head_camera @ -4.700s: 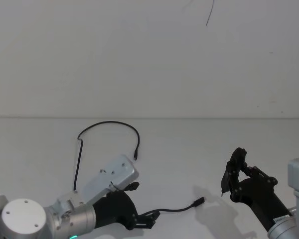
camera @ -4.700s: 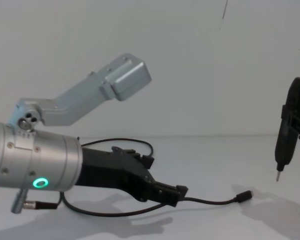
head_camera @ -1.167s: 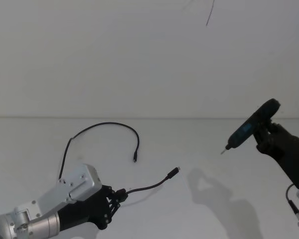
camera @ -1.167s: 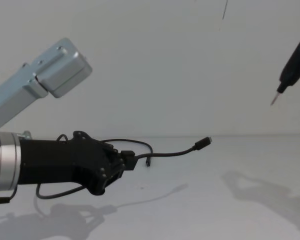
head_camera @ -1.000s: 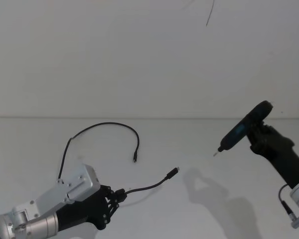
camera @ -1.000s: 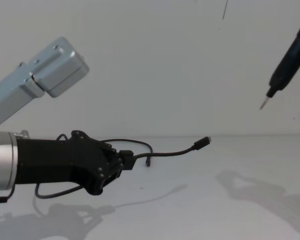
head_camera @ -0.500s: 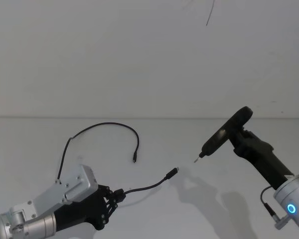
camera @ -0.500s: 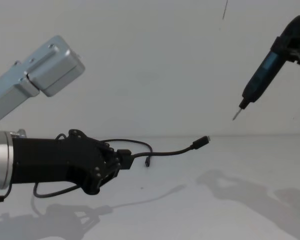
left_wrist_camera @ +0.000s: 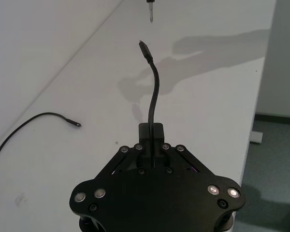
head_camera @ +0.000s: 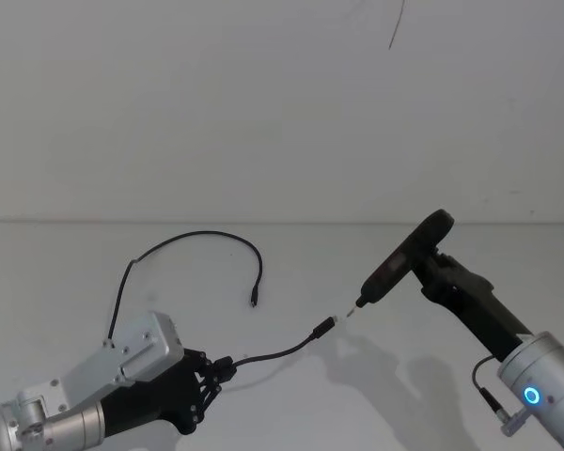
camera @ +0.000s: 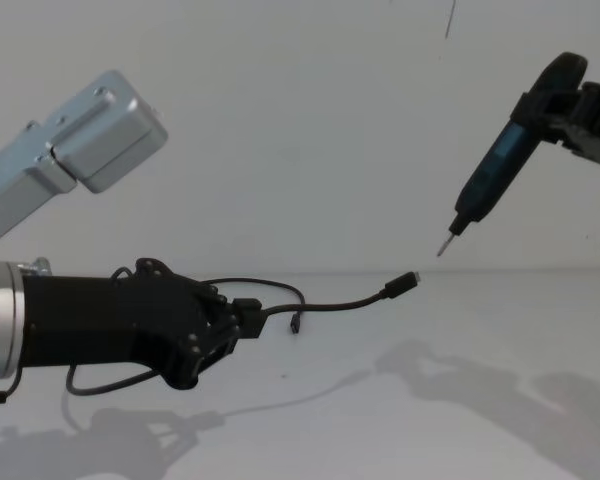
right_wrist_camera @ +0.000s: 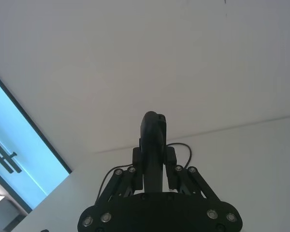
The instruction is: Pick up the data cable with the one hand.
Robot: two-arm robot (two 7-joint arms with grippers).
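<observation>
White table [head_camera: 66,254] meeting a plain white wall [head_camera: 263,113] along its far edge. We note the left gripper [head_camera: 221,366] low over the near-left corner of the table, jaws pressed together on the data cable [head_camera: 277,354] well back from one of its plugs. Forward of the pinch the cord leaves the gripper in a shallow upward curve toward the table's middle, and the plug at that end hangs raised clear of the surface, its shadow lying on the table beneath it in the chest view. Behind the pinch the cord drops under the arm, then lies in a wide arc across the left half of the table toward the far edge and curls back. We see its other plug resting on the surface, between the far edge and the gripper. Over the right half, the right gripper [head_camera: 440,268] is raised and clamped around the handle of a screwdriver-like tool [head_camera: 399,263], tilted with its metal tip down and leftward. We read the tip as just beside the raised plug, apart from it by a small gap.
</observation>
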